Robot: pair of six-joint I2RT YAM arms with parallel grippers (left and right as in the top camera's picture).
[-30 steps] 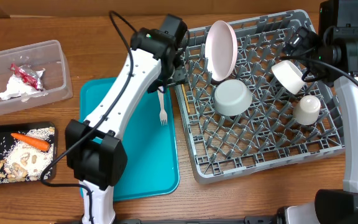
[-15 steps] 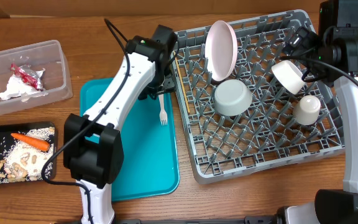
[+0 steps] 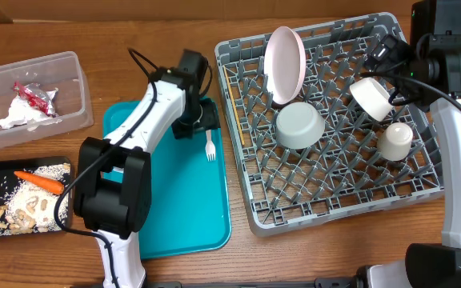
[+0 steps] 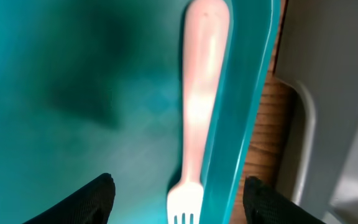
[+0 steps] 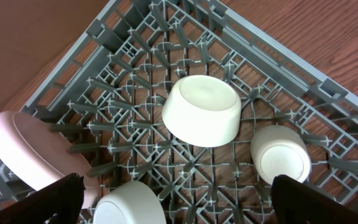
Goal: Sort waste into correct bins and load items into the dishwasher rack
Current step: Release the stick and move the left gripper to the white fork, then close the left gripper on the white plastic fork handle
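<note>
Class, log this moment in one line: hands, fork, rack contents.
left hand: open above fork on teal tray | right hand: open over rack | rack: plate, grey bowl, white bowl, cup

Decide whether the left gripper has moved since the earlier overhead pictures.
Yes. The left gripper has moved down, toward the fork on the teal tray.

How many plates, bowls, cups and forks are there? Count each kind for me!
Plates: 1, the pale pink plate
Bowls: 2, the grey bowl and the whitish bowl
Cups: 1, the white cup
Forks: 1, the white fork
Total: 5
</note>
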